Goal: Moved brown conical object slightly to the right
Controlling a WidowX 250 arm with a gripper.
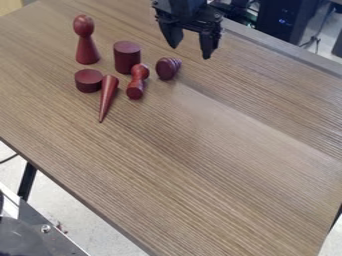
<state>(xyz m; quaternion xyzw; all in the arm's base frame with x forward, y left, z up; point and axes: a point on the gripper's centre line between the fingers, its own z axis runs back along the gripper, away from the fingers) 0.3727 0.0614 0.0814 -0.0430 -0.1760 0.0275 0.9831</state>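
The claw (191, 51) is spread wide, its two fingers well apart with only air between them, and it grips nothing. It hangs over the far part of the wooden tabletop (200, 165), up and to the right of the small turned pieces, and looks clear of them all. The arm above it is cut off by the top edge. The reddish-brown cone (108, 95) lies on its side at the near side of the group, its point toward the viewer and its wide end just beside the short cylinder (88, 81); whether those two touch, I can't tell. The waisted piece (136, 82) lies in front of the tall cylinder (127, 57) and hides a bit of its lower right side. The grooved piece (167, 68) shows its flat round face, which hides part of the body behind. A round-headed peg (85, 42) stands upright at the far left. Past the tabletop, the dark equipment (287, 20) is cut off and hard to make out.
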